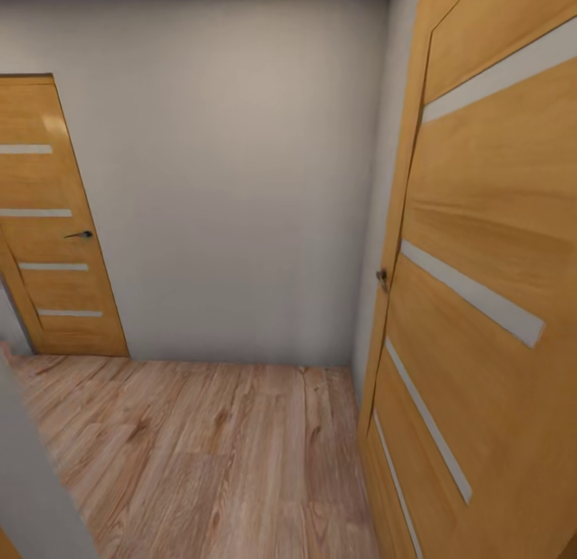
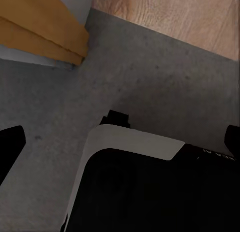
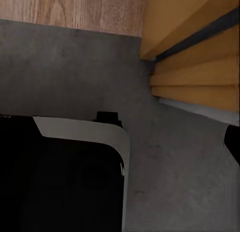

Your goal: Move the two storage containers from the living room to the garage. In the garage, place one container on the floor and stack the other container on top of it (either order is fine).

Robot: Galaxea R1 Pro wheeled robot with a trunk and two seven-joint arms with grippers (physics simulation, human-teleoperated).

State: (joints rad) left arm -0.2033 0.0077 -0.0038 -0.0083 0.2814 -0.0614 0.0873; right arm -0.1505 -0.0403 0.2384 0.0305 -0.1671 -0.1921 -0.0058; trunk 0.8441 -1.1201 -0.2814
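Doorways frame the head view: an open wooden door (image 1: 481,303) with pale inset strips stands close at three o'clock, a shut matching door (image 1: 56,223) sits at ten o'clock, and a white wall (image 1: 232,182) rises ahead over light wood plank floor (image 1: 208,455). Neither storage container appears here, so where they lie cannot be told; the robot seems to be in transit, with fetching or carrying yet to be settled. Both wrist cameras look down over the robot's dark base (image 2: 150,192) onto grey concrete floor (image 2: 150,77), which meets the wood planks at a threshold, suggesting the machine stands at the garage's edge. The left gripper (image 2: 120,142) shows only dark fingertips (image 2: 10,142) at the frame's sides, set wide apart and holding nothing; the right gripper shows one dark tip (image 3: 232,142), so its opening cannot be judged. From the task's wording alone, the bins should be light, stiff and thin-walled, probably best pinched over a rim on a long side, or held at opposite ends by both arms.
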